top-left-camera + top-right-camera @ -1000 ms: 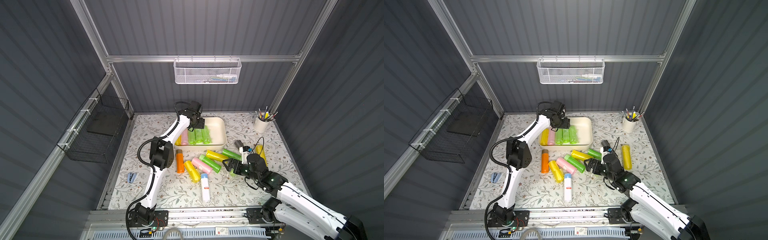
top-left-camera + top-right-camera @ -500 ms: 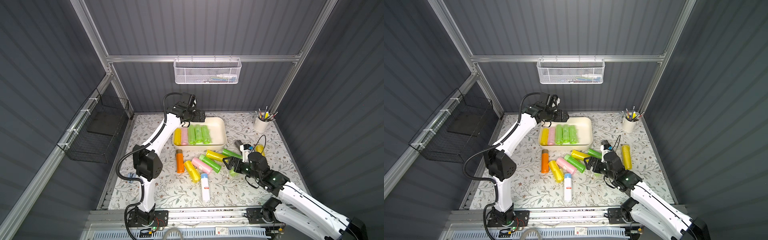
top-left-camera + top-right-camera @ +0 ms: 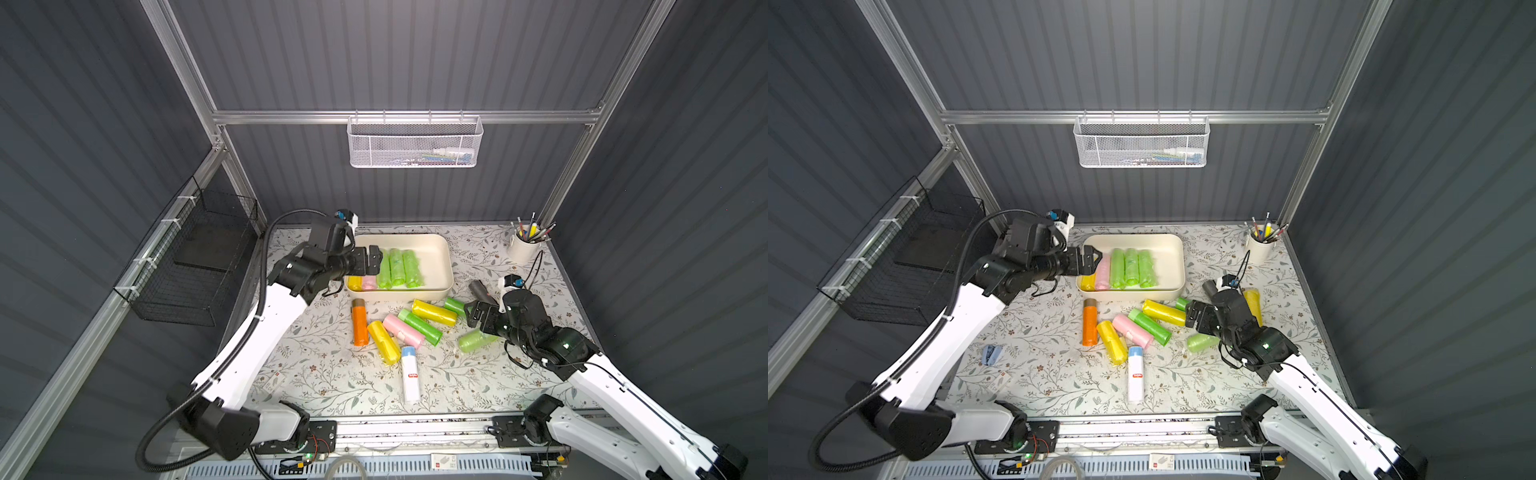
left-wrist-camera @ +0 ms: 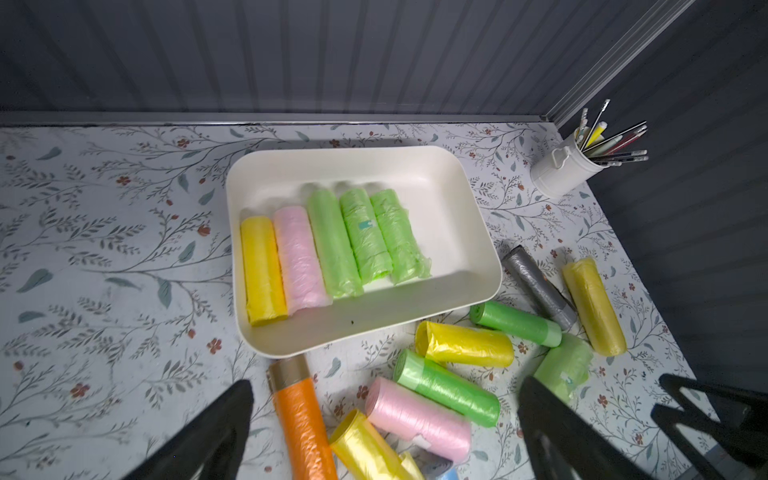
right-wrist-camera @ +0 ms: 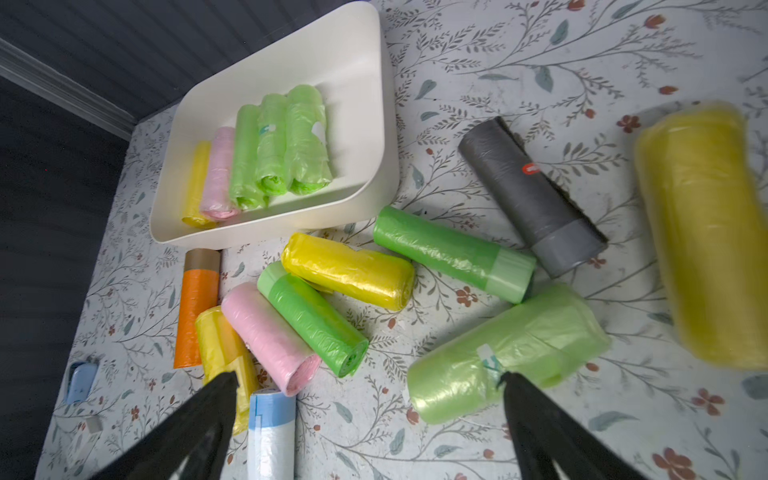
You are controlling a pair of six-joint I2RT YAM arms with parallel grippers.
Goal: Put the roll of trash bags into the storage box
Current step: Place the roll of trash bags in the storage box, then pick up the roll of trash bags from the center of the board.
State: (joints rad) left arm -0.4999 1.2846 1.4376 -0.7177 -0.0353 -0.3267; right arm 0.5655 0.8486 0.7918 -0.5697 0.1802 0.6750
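The cream storage box (image 3: 434,259) (image 3: 1169,259) (image 4: 453,232) (image 5: 353,83) stands at the back of the table. Inside it lie several rolls of trash bags side by side: yellow (image 4: 262,270), pink (image 4: 299,257) and three green. My left gripper (image 3: 374,261) (image 3: 1090,259) (image 4: 386,384) hovers open and empty over the box's left end. My right gripper (image 3: 473,316) (image 3: 1194,318) (image 5: 370,376) is open and empty, low over the table just beside a pale green roll (image 3: 476,341) (image 3: 1200,343) (image 5: 507,353).
Loose rolls lie in front of the box: orange (image 3: 359,324), yellow (image 3: 382,343), pink (image 3: 401,330), green (image 3: 419,328), yellow (image 3: 434,312), grey (image 5: 532,195), a white and blue one (image 3: 409,374). A pencil cup (image 3: 523,247) stands back right. A white mesh basket (image 3: 415,143) hangs on the back wall, a black one (image 3: 195,266) on the left.
My left gripper opened fully and drew back from inside the box toward its left end, the arm folding down. My right gripper shifted slightly, uncovering the pale green roll.
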